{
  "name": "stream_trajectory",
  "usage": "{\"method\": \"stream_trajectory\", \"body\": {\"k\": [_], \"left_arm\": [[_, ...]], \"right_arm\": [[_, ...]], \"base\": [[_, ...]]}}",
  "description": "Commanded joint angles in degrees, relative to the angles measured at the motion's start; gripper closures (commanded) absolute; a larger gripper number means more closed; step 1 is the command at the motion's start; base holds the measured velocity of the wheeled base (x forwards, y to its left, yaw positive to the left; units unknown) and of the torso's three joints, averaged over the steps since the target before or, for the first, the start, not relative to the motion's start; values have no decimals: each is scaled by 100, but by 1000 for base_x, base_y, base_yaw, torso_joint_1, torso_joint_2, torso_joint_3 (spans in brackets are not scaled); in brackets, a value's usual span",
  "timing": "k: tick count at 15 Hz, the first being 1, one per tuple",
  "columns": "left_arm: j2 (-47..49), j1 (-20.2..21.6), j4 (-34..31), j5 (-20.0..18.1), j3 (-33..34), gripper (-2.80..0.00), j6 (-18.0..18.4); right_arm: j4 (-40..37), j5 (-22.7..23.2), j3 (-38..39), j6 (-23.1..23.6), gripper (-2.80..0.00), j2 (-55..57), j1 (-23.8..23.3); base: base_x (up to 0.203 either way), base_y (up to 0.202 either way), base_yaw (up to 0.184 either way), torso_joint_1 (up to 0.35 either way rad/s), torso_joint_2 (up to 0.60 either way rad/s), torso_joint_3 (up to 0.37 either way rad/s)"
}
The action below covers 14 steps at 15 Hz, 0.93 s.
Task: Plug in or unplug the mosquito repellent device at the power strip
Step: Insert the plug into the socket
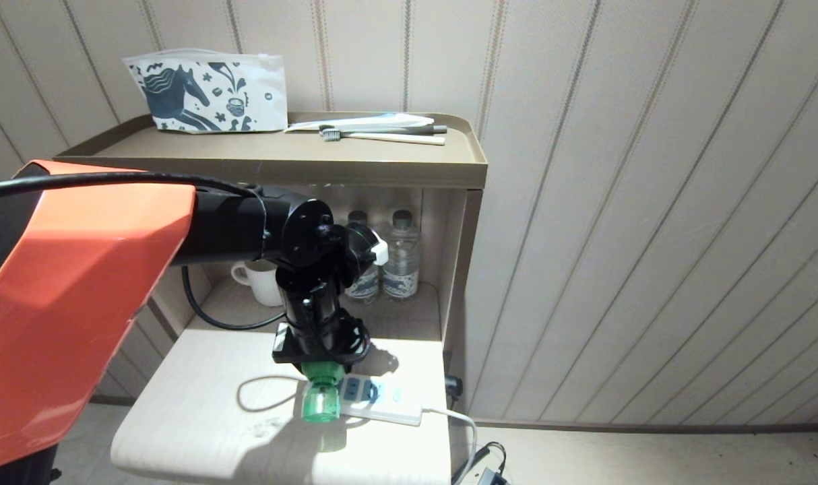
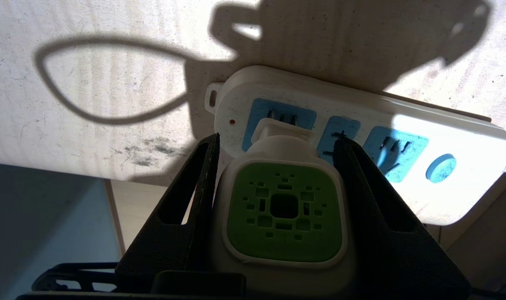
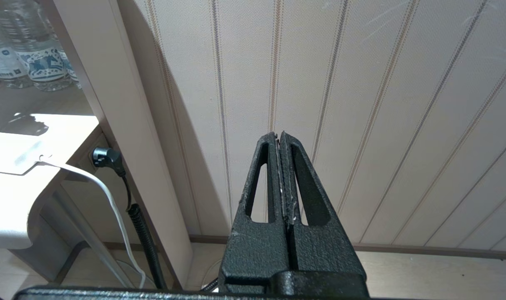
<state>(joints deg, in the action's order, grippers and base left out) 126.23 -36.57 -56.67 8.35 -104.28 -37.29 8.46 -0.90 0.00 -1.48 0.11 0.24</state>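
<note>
On the pale wooden table (image 1: 180, 417), the long white power strip with light-blue socket faces (image 2: 407, 137) lies flat. The left gripper (image 2: 278, 141) pinches the small mosquito repellent device with white-and-green square cap (image 2: 284, 208) from both sides, its plug at the end socket; whether the pins are fully inside I cannot tell. To do this step well, I think the push or pull should go straight along the pins, without tilt, because the light strip may slide or lift. The right gripper (image 3: 280, 139), pressed together, hangs idle beside the striped wall.

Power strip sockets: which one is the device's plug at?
The end socket, next to the strip's hanging tab and farthest from the blue button; the other two stand empty.
</note>
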Motion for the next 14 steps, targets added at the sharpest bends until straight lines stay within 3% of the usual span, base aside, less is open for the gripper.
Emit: {"method": "stream_trajectory", "body": {"k": [1,14], "left_arm": [[33,1,-45,9,4,0,-24],[343,1,113,17,-22,0,55]], "right_arm": [[7,2,0,-1,0,7,2],[7,2,0,-1,0,-2,2]], "base": [[0,0,0,0,0,0],[0,0,0,0,0,0]]}}
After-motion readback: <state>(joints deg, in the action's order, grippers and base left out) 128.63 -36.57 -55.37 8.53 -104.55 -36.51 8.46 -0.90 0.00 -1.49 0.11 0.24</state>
